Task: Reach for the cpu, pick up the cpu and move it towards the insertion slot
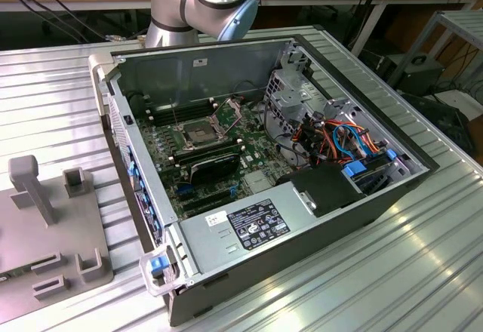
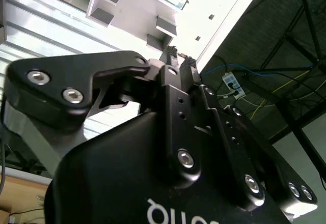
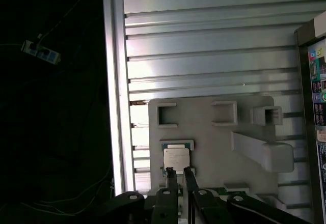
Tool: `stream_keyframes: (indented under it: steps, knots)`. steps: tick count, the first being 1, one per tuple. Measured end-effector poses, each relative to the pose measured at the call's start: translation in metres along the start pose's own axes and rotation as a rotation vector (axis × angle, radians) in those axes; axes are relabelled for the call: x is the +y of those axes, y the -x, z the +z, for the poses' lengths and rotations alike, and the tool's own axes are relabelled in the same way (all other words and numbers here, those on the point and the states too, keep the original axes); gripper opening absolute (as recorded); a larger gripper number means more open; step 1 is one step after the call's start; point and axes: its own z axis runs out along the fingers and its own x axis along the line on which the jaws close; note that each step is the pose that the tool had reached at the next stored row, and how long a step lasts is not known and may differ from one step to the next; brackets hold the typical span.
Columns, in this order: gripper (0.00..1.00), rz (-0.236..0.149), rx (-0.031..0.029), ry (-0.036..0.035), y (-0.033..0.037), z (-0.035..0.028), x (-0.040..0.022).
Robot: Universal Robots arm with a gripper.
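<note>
Cpu (image 3: 177, 159) lies flat in a shallow nest on your grey fixture plate (image 3: 214, 132), which rests on the ribbed aluminium table (image 3: 204, 40). In the first wrist view your gripper (image 3: 179, 172) hangs just at the chip's near edge, fingers (image 3: 170, 179) nearly together with a slim gap, holding nothing. Over in the exterior view, the insertion slot (image 1: 195, 132) sits inside the open computer case (image 1: 317, 211), retention frame (image 1: 230, 111) raised.

The counter (image 1: 423, 272) is ribbed, brushed aluminium with a soft sheen. The holder plate (image 3: 214, 142) looks like matt grey plastic. The cpu (image 3: 176, 159) has a pale, dull metallic face. The pincer (image 3: 178, 172) is smooth black with satin gloss and shiny steel screws.
</note>
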Motion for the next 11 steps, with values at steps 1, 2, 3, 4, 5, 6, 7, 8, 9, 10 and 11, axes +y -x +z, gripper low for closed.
stream_keyframes:
  steps: [1,2,3,4,5,6,7,8,9,10,11]
  knots:
    - [0.29,0.000,0.0001,-0.0001,0.0000,0.0000,0.0000]
    - [0.36,0.000,0.0000,0.0000,0.0000,0.0000,0.0000]
    - [0.36,-0.001,0.0000,0.0000,0.0000,0.0000,0.0000]
    - [0.36,-0.001,0.0001,0.0000,0.0000,0.0000,0.0000]
    - [0.42,-0.001,0.0001,-0.0001,0.0000,0.0000,0.0000]
    - [0.48,-0.001,0.0001,0.0000,0.0000,0.0000,0.0000]
    - [0.54,-0.001,0.0001,-0.0001,0.0000,0.0000,0.0000]
    - [0.60,-0.002,0.0001,-0.0001,0.0000,0.0000,0.0000]
    - [0.60,-0.002,0.0001,0.0000,0.0000,0.0000,0.0000]
    - [0.65,-0.002,0.0001,0.0000,0.0000,0.0000,0.0000]
    - [0.72,-0.002,0.0001,-0.0001,0.0000,0.0000,0.0000]
